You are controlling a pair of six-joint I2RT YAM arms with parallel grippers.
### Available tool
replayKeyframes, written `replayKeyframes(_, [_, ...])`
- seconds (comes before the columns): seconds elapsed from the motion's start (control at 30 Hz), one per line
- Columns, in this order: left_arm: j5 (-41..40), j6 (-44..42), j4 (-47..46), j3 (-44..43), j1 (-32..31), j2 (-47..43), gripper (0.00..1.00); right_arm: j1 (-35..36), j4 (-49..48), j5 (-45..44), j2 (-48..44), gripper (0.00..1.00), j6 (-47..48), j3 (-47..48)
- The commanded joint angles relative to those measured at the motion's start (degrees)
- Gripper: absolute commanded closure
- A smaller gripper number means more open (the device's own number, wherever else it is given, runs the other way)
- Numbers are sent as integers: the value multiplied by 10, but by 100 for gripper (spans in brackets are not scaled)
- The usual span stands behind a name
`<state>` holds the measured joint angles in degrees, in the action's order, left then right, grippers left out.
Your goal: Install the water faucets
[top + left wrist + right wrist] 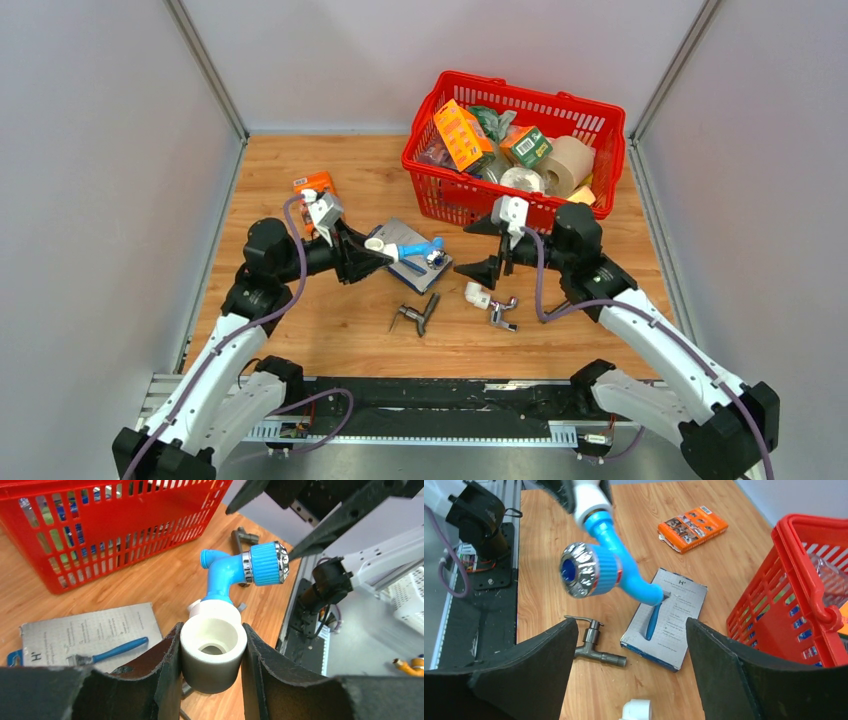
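The light-blue water faucet (pixel 412 248) has a ribbed blue knob with a chrome cap (pixel 267 563) and a white end fitting (pixel 213 652). My left gripper (pixel 372 248) is shut on that white fitting (pixel 375 243) and holds the faucet above the table, knob toward the right arm. In the left wrist view my left gripper (pixel 212 640) clamps the fitting on both sides. My right gripper (pixel 478 250) is open and empty, just right of the knob. In the right wrist view the faucet (pixel 626 577) hangs ahead of my open right gripper (pixel 629 625), not between the fingers.
A dark grey metal tap (pixel 415 318) and a chrome tap with a white elbow (pixel 490 302) lie on the wood. A grey card with a blue tool (pixel 415 265) lies under the faucet. A full red basket (pixel 455 205) stands at the back right. An orange box (pixel 315 185) lies at the left.
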<state>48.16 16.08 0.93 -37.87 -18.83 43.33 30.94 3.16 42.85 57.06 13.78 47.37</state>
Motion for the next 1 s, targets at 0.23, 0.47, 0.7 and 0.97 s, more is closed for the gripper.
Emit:
replayKeyframes(0.23, [122, 157, -176, -29, 2, 43, 100, 46, -133, 77, -20, 12, 97, -38])
replayKeyframes(0.47, [149, 166, -173, -41, 2, 56, 100, 63, -180, 96, 23, 19, 70, -12])
replayKeyframes(0.7, [163, 60, -87, -54, 0, 48, 100, 64, -253, 161, 58, 36, -70, 3])
replayKeyframes(0.97, [191, -110, -44, -56, -2, -3, 100, 56, -221, 96, 136, 66, -254, 68])
